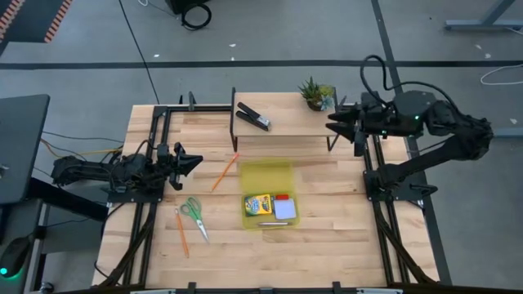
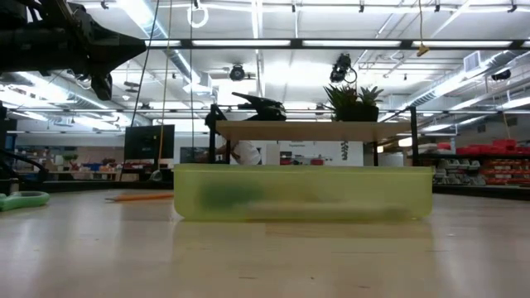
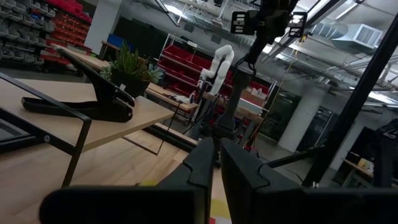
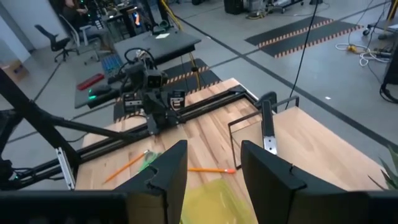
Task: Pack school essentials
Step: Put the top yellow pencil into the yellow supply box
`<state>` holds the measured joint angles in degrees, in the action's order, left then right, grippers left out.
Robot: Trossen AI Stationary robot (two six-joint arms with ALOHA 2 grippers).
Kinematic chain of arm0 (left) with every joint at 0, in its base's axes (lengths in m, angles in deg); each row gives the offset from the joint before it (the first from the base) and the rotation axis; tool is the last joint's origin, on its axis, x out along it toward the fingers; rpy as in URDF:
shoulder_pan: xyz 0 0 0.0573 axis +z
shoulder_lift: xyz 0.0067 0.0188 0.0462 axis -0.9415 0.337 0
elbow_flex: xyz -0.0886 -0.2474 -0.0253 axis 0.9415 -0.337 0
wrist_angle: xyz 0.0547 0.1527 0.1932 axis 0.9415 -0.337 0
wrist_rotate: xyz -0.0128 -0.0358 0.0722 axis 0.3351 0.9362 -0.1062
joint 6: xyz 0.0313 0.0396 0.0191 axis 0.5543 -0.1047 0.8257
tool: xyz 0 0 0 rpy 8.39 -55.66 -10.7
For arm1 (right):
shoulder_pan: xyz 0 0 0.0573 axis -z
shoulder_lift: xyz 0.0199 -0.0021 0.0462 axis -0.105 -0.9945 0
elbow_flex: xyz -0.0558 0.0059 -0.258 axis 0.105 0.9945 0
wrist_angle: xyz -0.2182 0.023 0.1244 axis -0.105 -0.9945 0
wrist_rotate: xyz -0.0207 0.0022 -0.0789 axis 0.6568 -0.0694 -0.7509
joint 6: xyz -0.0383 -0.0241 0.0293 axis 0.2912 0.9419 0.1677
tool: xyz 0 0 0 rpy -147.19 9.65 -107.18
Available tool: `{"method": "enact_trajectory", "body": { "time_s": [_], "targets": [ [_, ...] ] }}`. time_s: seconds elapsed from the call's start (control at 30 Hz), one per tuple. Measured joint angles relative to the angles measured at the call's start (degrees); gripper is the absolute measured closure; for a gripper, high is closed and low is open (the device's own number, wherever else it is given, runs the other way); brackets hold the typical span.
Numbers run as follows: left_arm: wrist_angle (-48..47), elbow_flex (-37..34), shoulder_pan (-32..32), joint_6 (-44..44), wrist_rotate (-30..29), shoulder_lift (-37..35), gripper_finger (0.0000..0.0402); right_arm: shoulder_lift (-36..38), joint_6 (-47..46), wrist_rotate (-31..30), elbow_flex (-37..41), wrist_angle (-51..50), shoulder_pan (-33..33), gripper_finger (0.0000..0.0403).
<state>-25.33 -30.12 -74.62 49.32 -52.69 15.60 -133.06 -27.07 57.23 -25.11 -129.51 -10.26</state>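
- Left gripper [image 1: 196, 160]: I hold it raised above the left edge of the desk [image 1: 343, 245], with nothing between the fingers. In my wrist view the two fingers stand almost together, a thin gap between them.
- Right gripper [image 1: 331, 122]: waiting high at the far right corner of the desk, beside the small potted plant [image 1: 315, 93]. Its fingers stand apart and carry nothing.
- Yellow-green bin [image 1: 267, 194]: sits near the middle of the desk. Already inside it are the crayon box [image 1: 257, 203], red eraser [image 1: 283, 197], pale notepad [image 1: 284, 210] and a pen [image 1: 272, 223] along the near wall.
- Items not yet packed: one orange pencil [image 1: 225, 171] lies between my left gripper and the bin, its long axis diagonal, running from the near left up toward the far right. Green-handled scissors [image 1: 194, 214] and a second orange pencil [image 1: 181, 233] lie near the left front corner, long axes roughly front to back.
- Deciding relation: all three loose items lie on my left side, so I judge the left arm the nearer one; the diagonal pencil is closest to it, just to its right.
- Black stapler [image 1: 253, 116]: stands on the raised shelf [image 1: 286, 131] at the far edge and is not for packing.
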Motion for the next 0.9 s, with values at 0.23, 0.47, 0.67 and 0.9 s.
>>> {"method": "enact_trajectory", "body": {
  "time_s": [0.23, 0.47, 0.67, 0.9],
  "targets": [
    [0.0, 0.0, 0.0, 0.01, 0.0, 0.0, 0.0371, 0.01, 0.21, -0.31, 0.02, 0.03, 0.0, 0.0247],
    [0.0, 0.01, 0.0, 0.02, 0.0, 0.02, 0.0369, 2.44, 0.42, -0.31, 0.04, 0.1, -0.02, 0.0247],
    [0.0, 0.01, 0.0, 0.02, 0.0, 0.0, 0.0363, 7.35, 1.38, -0.3, 0.04, 3.11, -0.02, 0.025],
    [0.0, 0.02, 0.0, 0.01, 0.0, 0.01, 0.0373, 12.59, 4.98, -0.33, 0.02, 7.29, -0.02, 0.028]
  ]
}}
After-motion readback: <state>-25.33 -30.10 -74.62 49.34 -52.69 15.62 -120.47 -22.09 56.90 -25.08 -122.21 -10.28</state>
